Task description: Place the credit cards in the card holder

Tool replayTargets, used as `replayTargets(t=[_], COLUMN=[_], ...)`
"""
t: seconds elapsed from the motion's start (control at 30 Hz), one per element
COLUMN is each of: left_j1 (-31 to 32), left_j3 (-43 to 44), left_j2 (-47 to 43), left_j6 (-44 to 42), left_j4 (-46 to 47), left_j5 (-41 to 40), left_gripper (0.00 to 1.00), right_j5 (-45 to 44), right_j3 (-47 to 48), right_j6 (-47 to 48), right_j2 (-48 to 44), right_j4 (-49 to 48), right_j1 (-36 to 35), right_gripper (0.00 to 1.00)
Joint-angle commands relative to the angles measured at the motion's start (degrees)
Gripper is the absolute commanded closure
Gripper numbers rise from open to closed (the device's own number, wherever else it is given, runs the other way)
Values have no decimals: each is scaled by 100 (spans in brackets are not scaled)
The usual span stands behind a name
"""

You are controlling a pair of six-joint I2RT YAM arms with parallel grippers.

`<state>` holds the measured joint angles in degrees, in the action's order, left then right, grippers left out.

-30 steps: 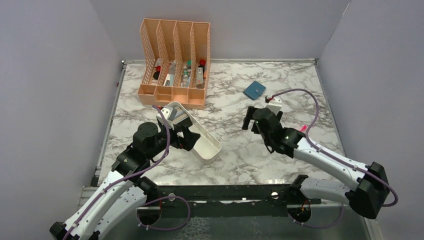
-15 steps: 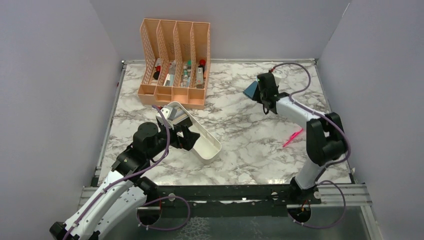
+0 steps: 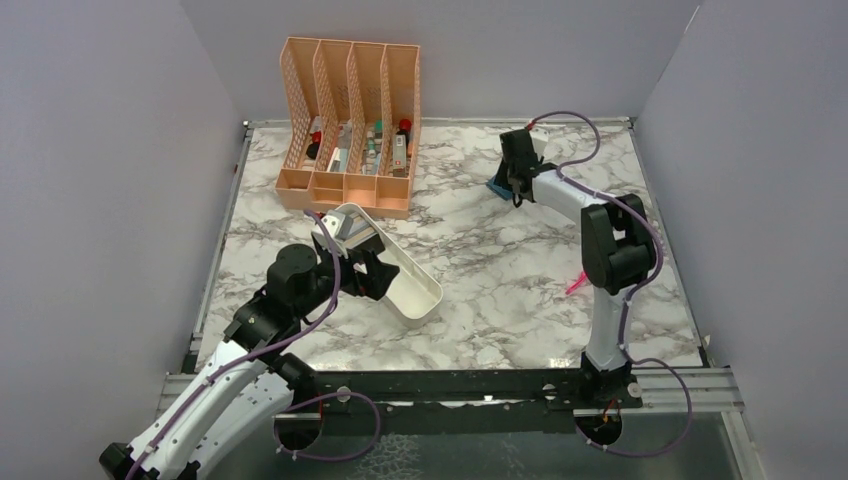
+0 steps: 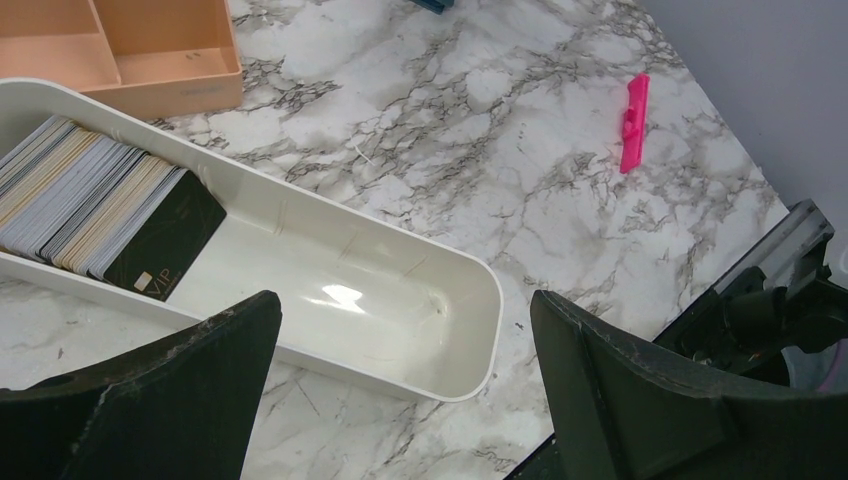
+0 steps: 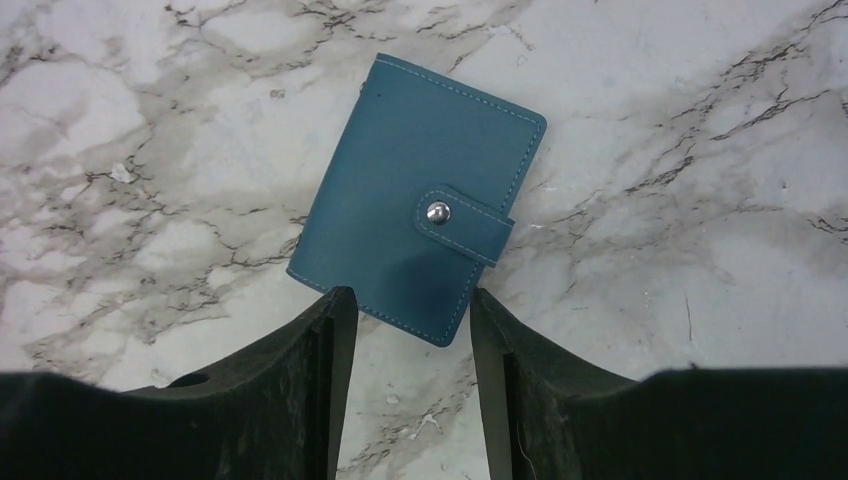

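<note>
The card holder (image 5: pixel 400 190), a teal wallet snapped shut, lies flat on the marble just beyond my right gripper (image 5: pixel 412 300). That gripper is open, its fingers a narrow gap apart, with the wallet's near corner at the gap and nothing held. From above, my right gripper (image 3: pixel 513 180) hangs over the card holder (image 3: pixel 497 186) at the back right and hides most of it. The credit cards (image 4: pixel 90 205) stand stacked at one end of a white tray (image 4: pixel 470 330). My left gripper (image 4: pixel 402 300) hovers wide open above the tray's bare end.
A peach mesh organizer (image 3: pixel 350 120) with small bottles stands at the back left, close behind the white tray (image 3: pixel 415 290). A pink clip (image 3: pixel 578 283) lies on the marble to the right. Grey walls close in the table's sides and back.
My right arm swung from the table's middle toward the back, over the card holder, and its jaws narrowed. The left arm has not moved.
</note>
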<state>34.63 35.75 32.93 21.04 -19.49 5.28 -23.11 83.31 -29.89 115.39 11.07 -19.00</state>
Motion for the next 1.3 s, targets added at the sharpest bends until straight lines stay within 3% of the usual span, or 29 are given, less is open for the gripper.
replayTargets(t=[0.0,0.23,0.6,0.87,1.07,1.27], left_j1=[31,21,19,21,9,1], left_j3=[-6,-6,-15,-2,-15,-33], left_j2=[55,-30,-37,10,21,32], left_j6=[14,-22,-11,-48,-43,-4], left_j4=[-40,-37,-37,-38,-38,-36], left_j5=[-34,-69,-4,102,117,81], left_gripper=[1,1,1,1,1,3], right_j5=[-336,-563,-142,5,273,543], right_j3=[395,950,705,496,-326,-1063], right_j6=[90,273,312,584,795,814], right_j2=[402,941,1112,923,224,-571], right_j4=[240,480,387,432,-31,-90], right_j1=[82,147,299,301,301,268], right_gripper=[50,50,52,76,99,99])
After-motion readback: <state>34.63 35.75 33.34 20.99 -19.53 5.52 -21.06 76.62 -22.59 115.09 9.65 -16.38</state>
